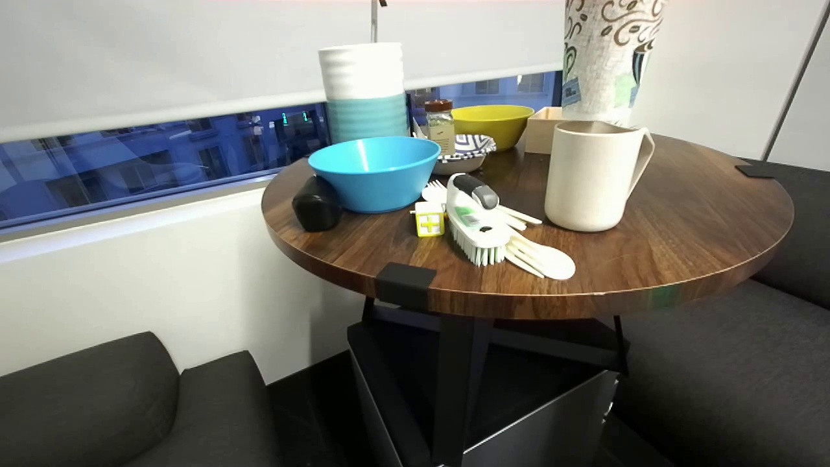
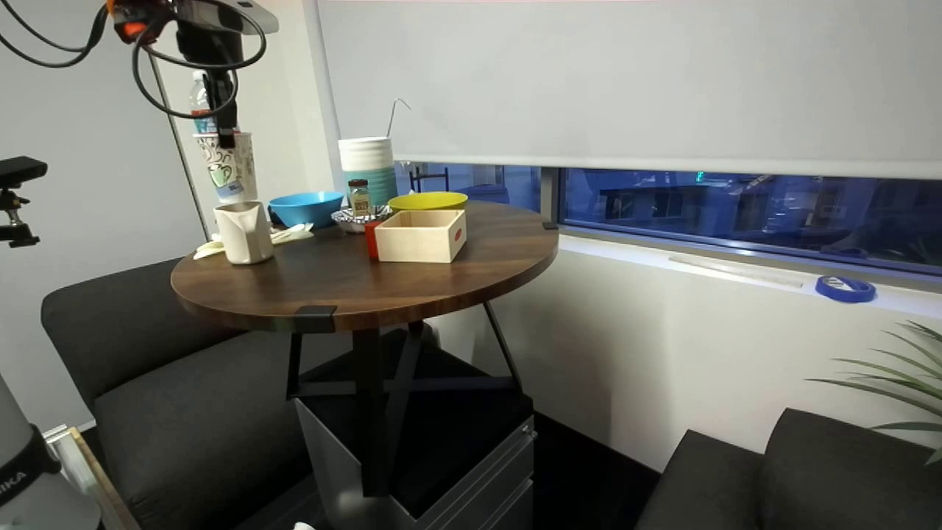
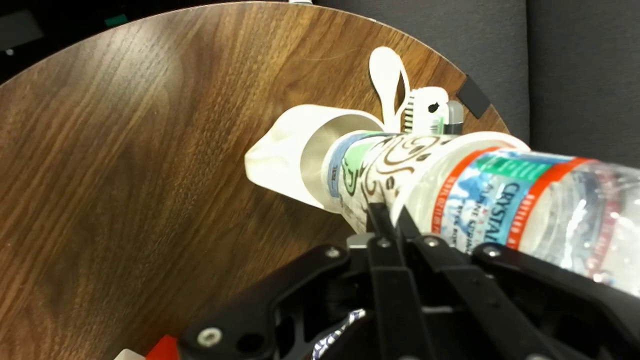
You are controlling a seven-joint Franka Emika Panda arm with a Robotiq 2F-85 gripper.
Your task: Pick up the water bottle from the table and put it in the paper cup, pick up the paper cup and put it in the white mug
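Plastic bottle (image 3: 530, 197) cropped, tool (image 3: 392, 211) partly hiding paper cup (image 3: 390, 162)

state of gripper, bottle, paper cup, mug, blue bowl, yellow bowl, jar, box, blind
gripper: shut on the paper cup
white mug: upright
paper cup: held, mouth up; base at the white mug's mouth, inside or above unclear
water bottle: cap on, in the paper cup
blue bowl: upright
yellow bowl: upright
jar: lid on
wooden box: open-topped
blind: partly lowered
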